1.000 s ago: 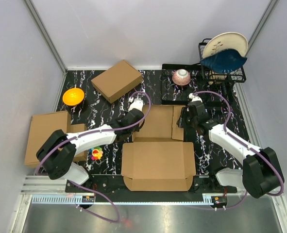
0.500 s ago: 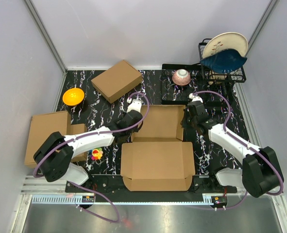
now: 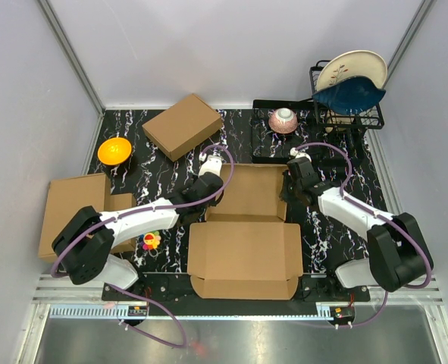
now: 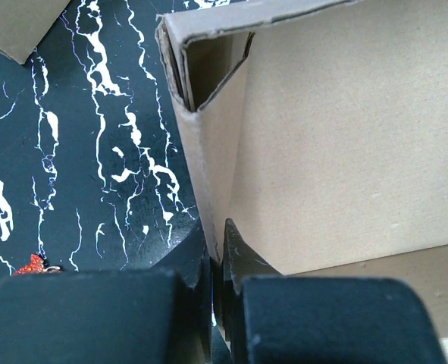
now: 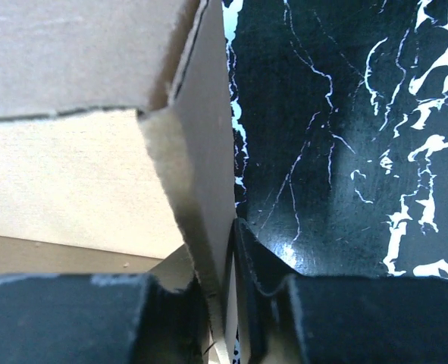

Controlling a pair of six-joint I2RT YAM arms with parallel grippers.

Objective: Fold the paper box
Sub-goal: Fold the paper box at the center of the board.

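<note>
Cardboard paper box [image 3: 246, 250] | my left gripper [image 4: 217, 262] pinches its 9 o'clock wall | my right gripper [image 5: 225, 265] pinches its 3 o'clock wall

Brown corrugated paper box [image 3: 246, 254], open: near panel flat, far walls seemingly raised

Orange bowl [image 3: 114, 149], small cardboard box [image 3: 183, 126], flat cardboard slab [image 3: 73, 205], dish rack [image 3: 360, 120] with plates [image 3: 352, 70]

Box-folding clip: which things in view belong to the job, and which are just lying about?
Job: paper box, left hand, right hand.
Lying about: small box, cardboard slab, orange bowl, toy, cup, dish rack.
</note>
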